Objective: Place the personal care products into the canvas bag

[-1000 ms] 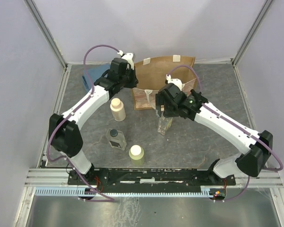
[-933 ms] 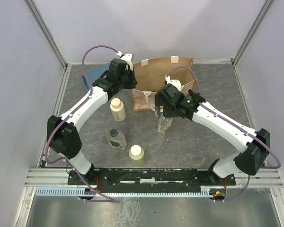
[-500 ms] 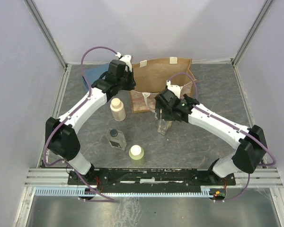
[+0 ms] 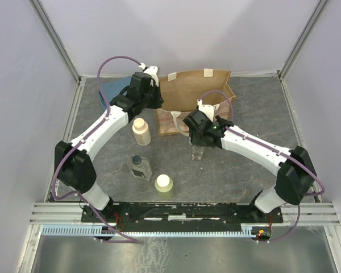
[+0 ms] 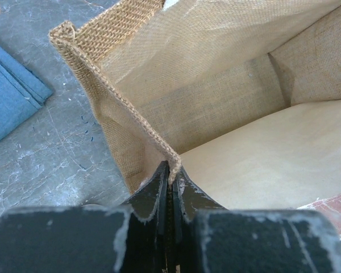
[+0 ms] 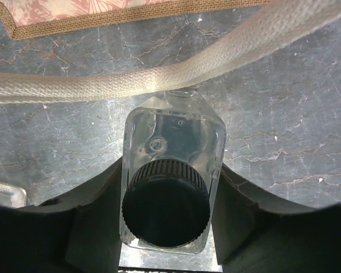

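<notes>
The tan canvas bag [image 4: 196, 91] lies open at the back of the table. My left gripper [image 5: 170, 172] is shut on the bag's woven rim [image 5: 116, 105] and holds the mouth open. A clear dark-capped bottle [image 6: 171, 133] stands upright in front of the bag, and my right gripper [image 6: 167, 207] is closing on its sides just below the cap. In the top view that bottle [image 4: 197, 153] pokes out under the right gripper [image 4: 198, 142]. A beige bottle [image 4: 141, 131], a second clear dark-capped bottle [image 4: 139, 166] and a pale yellow jar [image 4: 163, 182] stand on the table, untouched.
A folded blue cloth [image 4: 111, 91] lies left of the bag, also at the left edge of the left wrist view [image 5: 11, 96]. A cream rope handle [image 6: 159, 79] of the bag hangs above the table just beyond the bottle at my right gripper. Metal posts frame the back corners.
My right gripper came down around the clear bottle and began to close on its sides. The left gripper, still on the rim, drew the bag slightly left.
</notes>
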Robot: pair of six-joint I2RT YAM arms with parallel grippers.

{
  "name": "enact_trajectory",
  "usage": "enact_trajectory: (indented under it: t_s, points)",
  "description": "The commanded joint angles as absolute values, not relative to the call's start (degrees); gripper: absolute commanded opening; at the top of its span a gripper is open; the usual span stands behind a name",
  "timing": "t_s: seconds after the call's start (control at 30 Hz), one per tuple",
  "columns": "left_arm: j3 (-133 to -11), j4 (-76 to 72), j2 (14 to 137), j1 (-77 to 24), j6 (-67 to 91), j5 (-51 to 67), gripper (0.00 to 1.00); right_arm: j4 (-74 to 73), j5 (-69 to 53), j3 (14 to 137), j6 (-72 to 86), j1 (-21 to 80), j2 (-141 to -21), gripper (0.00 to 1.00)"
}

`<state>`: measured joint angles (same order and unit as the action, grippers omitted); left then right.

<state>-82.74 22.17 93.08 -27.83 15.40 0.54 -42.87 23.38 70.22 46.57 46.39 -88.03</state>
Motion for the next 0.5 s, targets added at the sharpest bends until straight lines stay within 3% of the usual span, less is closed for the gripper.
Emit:
enact_trajectory:
  t_s: [0.0,0.23,0.47]
  points:
    - [-82.4,22.6,91.9,-28.2,15.0,1.4,0.09,-41.7,25.3,69.1,46.0,46.6,-87.1,0.45]
    - [-82.3,22.3,92.1,-28.2,14.6,1.7,0.09,-46.8,24.8,70.7,39.5,46.6,-84.3,0.02]
    - [-83.1,22.7,92.7,-28.2,14.4,1.8,0.04,-58.8,17.1,79.4,34.9,46.8,-78.4,0.0]
